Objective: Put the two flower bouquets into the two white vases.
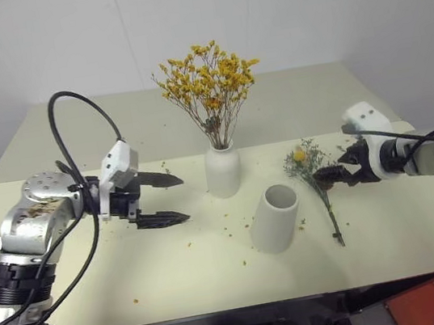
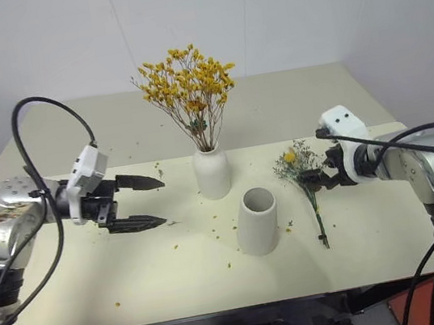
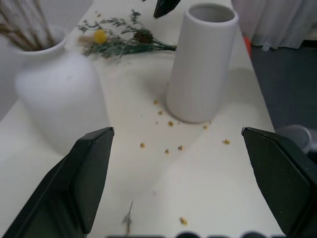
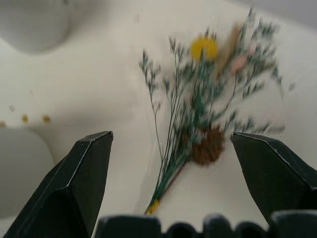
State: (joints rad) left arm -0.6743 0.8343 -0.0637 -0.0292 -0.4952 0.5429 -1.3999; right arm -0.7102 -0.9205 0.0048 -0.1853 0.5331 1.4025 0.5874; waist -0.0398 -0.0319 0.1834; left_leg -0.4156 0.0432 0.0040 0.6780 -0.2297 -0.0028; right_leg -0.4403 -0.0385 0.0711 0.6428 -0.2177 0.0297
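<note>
The bushy yellow-orange bouquet (image 1: 209, 82) stands upright in the narrow-necked white vase (image 1: 224, 174) at the table's middle. Just in front of it to the right, the wider cylinder vase (image 1: 275, 219) stands upright and holds nothing. The grey-green bouquet (image 1: 309, 167), with its round yellow bloom, lies flat on the table right of the cylinder, stems towards the front edge. My right gripper (image 1: 337, 166) hovers open just above and beside its blooms, fingers spread either side of the sprigs in the right wrist view. Left of the vases, my left gripper (image 1: 183, 197) is open and holds nothing, pointing at them.
Small yellow-orange crumbs (image 1: 231, 227) are scattered on the cream table (image 1: 161, 277) around the vases. A second tabletop (image 1: 114, 129) runs behind, up to a white wall. Black cables (image 1: 69, 103) loop over my left arm.
</note>
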